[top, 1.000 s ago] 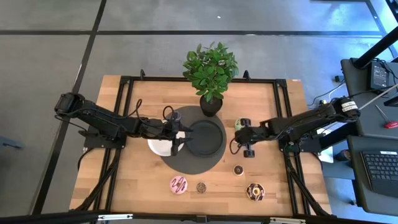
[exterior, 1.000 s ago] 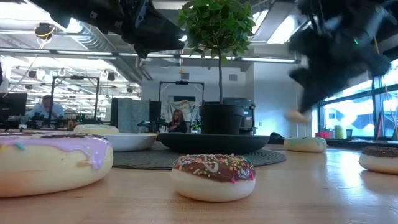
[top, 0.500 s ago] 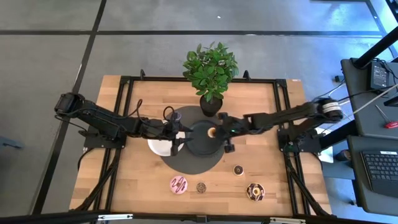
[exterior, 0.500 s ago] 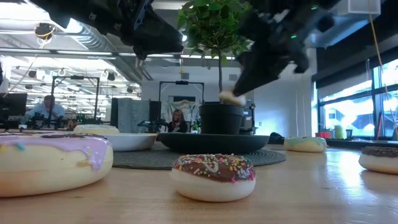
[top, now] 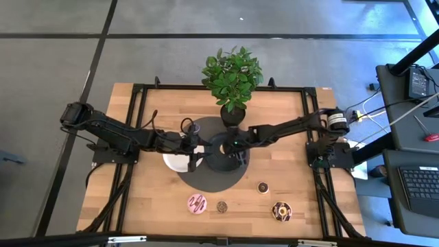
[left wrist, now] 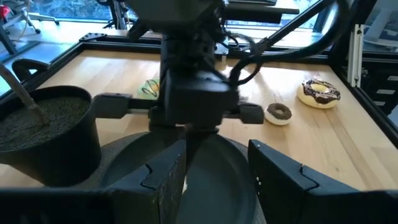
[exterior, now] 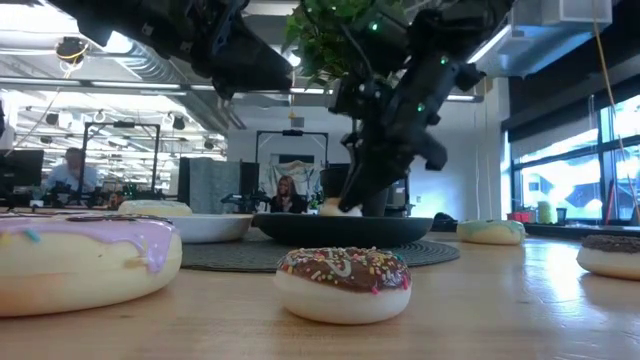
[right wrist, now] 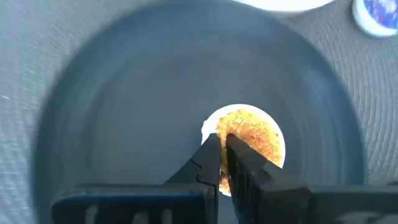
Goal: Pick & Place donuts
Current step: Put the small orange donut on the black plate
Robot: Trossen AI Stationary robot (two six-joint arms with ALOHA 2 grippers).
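An orange-iced mini donut (right wrist: 252,138) with a cream base sits in my right gripper (right wrist: 224,139), which is shut on it over the middle of the round black plate (right wrist: 81,118). In the low view this donut (exterior: 334,208) is down at the black plate's (exterior: 345,230) rim level, below the right gripper (exterior: 352,192). My left gripper (left wrist: 214,177) hovers open at the black plate's left edge, by the white plate (top: 174,162). A cream donut (exterior: 152,207) lies on the white plate. A pink donut (top: 197,203), two mini ones (top: 222,206) (top: 263,187) and a chocolate one (top: 280,211) lie on the table's near part. My right gripper pinches the orange-iced donut at its rim (right wrist: 214,127) between the two fingers (right wrist: 210,155), coming from above and slanting in from the table's right. The donut lies flat, iced side up, below the fingers. Whether it rests on the black plate or hangs just above it, I cannot tell.
A potted plant (top: 232,77) stands just beyond the black plate, on the round grey mat (top: 206,182). A green-iced donut (left wrist: 149,89) lies on the table to the right of the mat. The black frame rails (top: 137,123) run along the table's sides.
My right gripper has swung from the table's right side toward the left, carrying the orange-iced donut, and come down over the middle of the black plate. The donut, lifted well above the table before, is now at plate level.
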